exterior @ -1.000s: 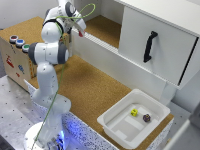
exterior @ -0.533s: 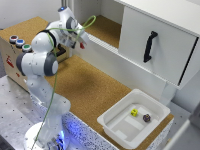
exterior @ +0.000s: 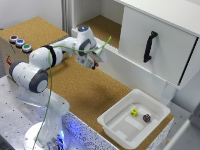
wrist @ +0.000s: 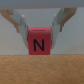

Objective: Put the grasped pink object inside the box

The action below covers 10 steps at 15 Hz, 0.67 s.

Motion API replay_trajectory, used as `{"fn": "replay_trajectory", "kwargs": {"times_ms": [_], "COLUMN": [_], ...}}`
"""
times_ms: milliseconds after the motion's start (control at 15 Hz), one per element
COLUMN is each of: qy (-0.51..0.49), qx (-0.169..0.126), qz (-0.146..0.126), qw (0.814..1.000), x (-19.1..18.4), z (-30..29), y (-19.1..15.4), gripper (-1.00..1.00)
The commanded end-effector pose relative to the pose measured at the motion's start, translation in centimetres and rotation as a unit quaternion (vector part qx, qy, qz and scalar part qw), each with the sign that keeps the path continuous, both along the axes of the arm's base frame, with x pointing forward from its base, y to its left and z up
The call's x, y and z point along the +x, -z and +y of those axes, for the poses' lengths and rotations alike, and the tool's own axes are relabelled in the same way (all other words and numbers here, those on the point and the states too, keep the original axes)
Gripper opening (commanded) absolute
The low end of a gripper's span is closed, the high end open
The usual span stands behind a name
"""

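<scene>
Because the small pink-red cube with a black letter N on its face [wrist: 39, 44] looks rigid, flat-sided and very light, it should handle easily: it will not deform under pressure, though its smooth faces could slip if the hold loosens. The wrist view shows it pinched between the two pale fingers [wrist: 21, 24] of the gripper [exterior: 95, 61], which are closed onto opposite side faces of the cube, a sound place to hold a block like this. It hangs above the brown cork-covered worktop [exterior: 90, 92], not touching it. In the exterior view the cube shows as a small red block between the fingers. The white shallow plastic tub with rounded corners [exterior: 116, 118] lies well apart, toward the exterior view's right, holding a yellow die [exterior: 134, 112] and a dark purple die [exterior: 146, 118]. A short drop should do the cube no harm.
</scene>
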State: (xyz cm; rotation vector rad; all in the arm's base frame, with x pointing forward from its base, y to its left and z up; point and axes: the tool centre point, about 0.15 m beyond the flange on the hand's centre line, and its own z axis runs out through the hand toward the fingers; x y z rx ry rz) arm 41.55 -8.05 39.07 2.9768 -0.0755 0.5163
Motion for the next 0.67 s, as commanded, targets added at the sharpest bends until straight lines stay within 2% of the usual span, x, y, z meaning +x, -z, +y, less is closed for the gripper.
{"fn": "replay_trajectory", "kwargs": {"times_ms": [0, 200, 533, 600], "qy": [0.007, -0.008, -0.045, -0.056], "qx": [-0.027, -0.024, 0.012, 0.022], "qz": [0.040, 0.039, 0.038, 0.047], "qw": [0.999, 0.999, 0.998, 0.997], "x": [-1.4, -0.5, 1.7, 2.0], "z": [-10.8, -16.2, -25.7, -27.4], "y": [-0.1, -0.2, 1.9, 3.0], "gripper": [-1.00, -1.00, -1.00, -1.00]}}
